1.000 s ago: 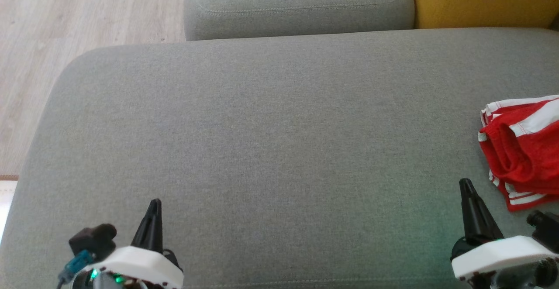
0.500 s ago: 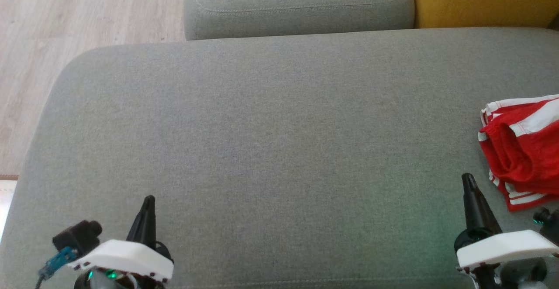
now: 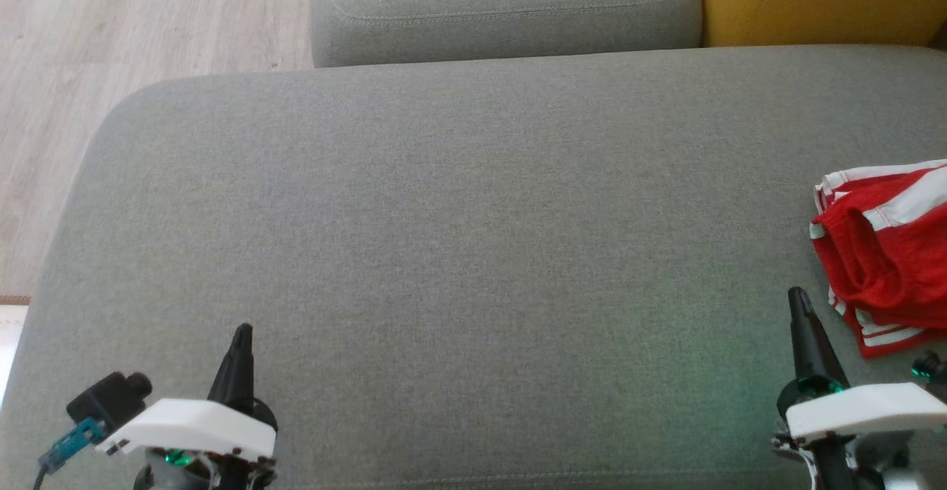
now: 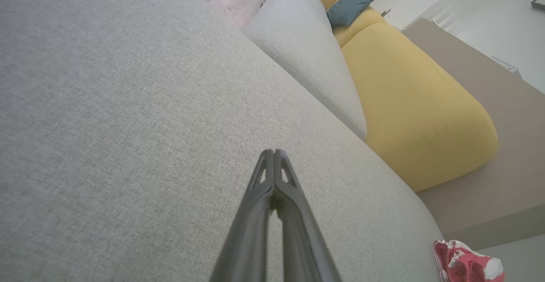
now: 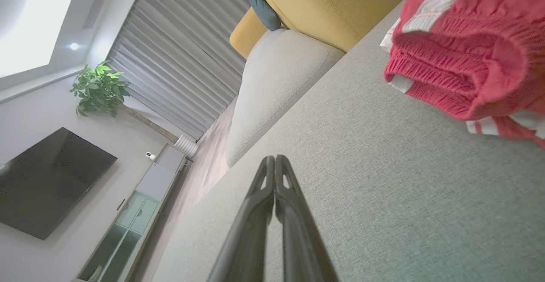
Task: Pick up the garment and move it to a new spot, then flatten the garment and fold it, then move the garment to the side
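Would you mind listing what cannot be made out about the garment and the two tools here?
- the garment, head view: the right edge cuts it off; far side and fold unseen.
- same, left wrist view: small, cut by the bottom edge.
- same, right wrist view: cropped by the top and right edges.
- the left tool and right tool: whether their tips touch the grey cushion is unclear from above.
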